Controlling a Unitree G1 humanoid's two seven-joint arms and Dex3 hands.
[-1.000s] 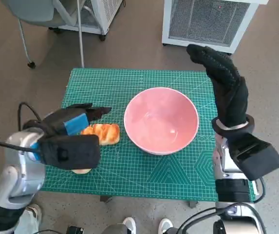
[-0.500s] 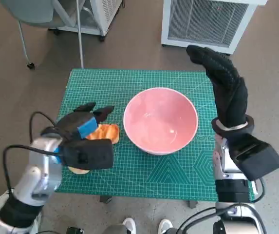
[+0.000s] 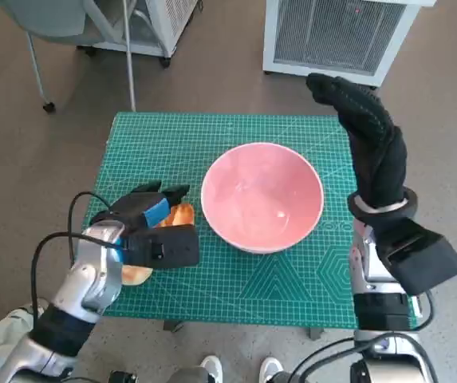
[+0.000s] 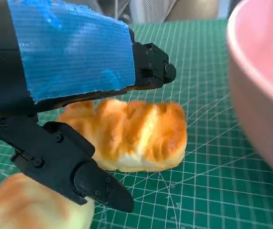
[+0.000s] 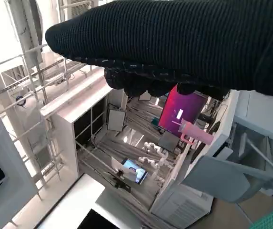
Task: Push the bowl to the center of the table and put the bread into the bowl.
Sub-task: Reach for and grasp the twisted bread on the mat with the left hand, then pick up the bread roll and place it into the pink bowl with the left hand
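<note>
Robot hand (image 4: pixel 74 95), left, fingers apart over the golden glazed bread roll (image 4: pixel 131 136): close squarely before you lift toward the pink bowl (image 3: pixel 262 196).

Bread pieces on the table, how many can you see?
2. A golden loaf lies between the left hand's fingers, beside the bowl; a paler roll lies on the mat, partly hidden under that hand.

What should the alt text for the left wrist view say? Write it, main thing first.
The left hand, black with blue tape over its back, reaches over a golden glazed bread roll lying on a green grid mat, fingers spread either side of it. A pink bowl curves in beside the roll, and a paler second bread piece sits close to the camera.
</note>
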